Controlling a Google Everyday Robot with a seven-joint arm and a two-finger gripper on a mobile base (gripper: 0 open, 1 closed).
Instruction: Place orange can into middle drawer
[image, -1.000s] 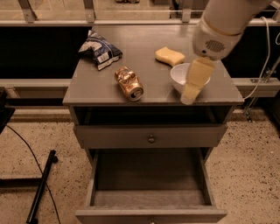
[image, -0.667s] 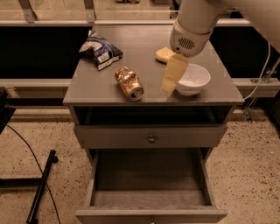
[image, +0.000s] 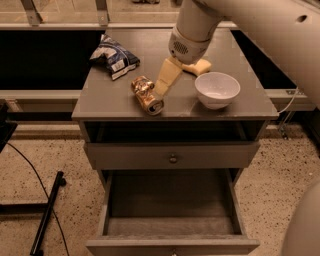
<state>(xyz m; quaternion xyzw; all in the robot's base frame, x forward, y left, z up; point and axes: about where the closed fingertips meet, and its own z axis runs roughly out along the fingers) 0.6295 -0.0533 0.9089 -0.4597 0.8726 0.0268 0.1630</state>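
Note:
The orange can (image: 146, 94) lies on its side on the grey cabinet top (image: 110, 102), near the front edge, with its silver end facing front right. My gripper (image: 162, 86) hangs from the white arm at the top right and reaches down to the can's right side, close to it or just touching. The middle drawer (image: 170, 202) stands pulled open low in the cabinet, its grey floor bare.
A blue-and-white snack bag (image: 114, 56) lies at the back left of the top. A yellow sponge (image: 199, 66) lies behind the arm. A white bowl (image: 217, 89) stands right of the gripper. A shut drawer front with a brass knob (image: 172, 159) is above the open drawer.
The arm has swung left, from above the white bowl to right beside the orange can. The can, bag and drawer have not moved.

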